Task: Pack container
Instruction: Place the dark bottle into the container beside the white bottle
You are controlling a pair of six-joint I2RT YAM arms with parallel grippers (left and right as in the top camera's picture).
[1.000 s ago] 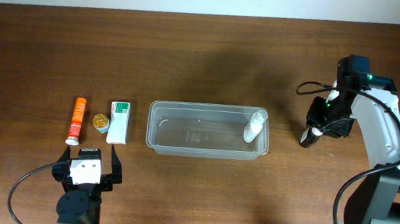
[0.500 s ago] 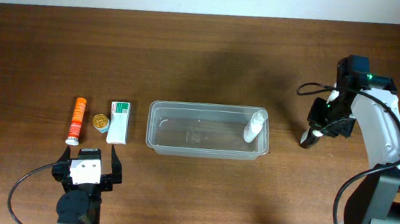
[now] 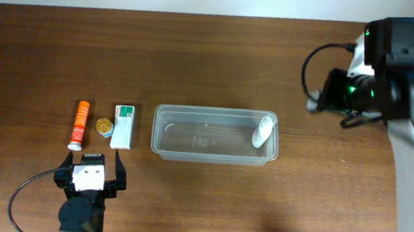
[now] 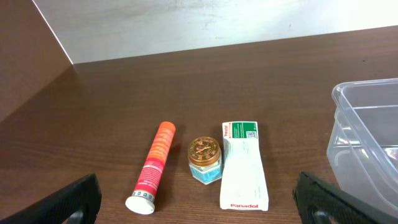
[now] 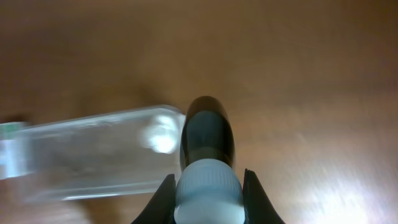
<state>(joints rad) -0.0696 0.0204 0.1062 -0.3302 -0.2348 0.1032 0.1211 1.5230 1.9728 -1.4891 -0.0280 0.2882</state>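
Observation:
The clear plastic container (image 3: 188,155) stands mid-table with a small white bottle (image 3: 263,130) lying in its right end. It also shows blurred in the right wrist view (image 5: 87,155) and at the right of the left wrist view (image 4: 367,143). My right gripper (image 5: 208,196) is shut on a dark bottle with a white cap (image 5: 208,140), held high above the table, right of the container; in the overhead view the raised arm (image 3: 375,78) hides most of it. My left gripper (image 3: 87,175) is open and empty at the front left.
An orange tube (image 4: 155,165), a small gold-lidded jar (image 4: 204,160) and a white-and-green box (image 4: 243,165) lie side by side left of the container, just ahead of my left gripper. They show in the overhead view near the box (image 3: 122,126).
My right arm has lifted from the table right of the container and risen towards the camera, carrying the dark bottle. The left arm has not moved.

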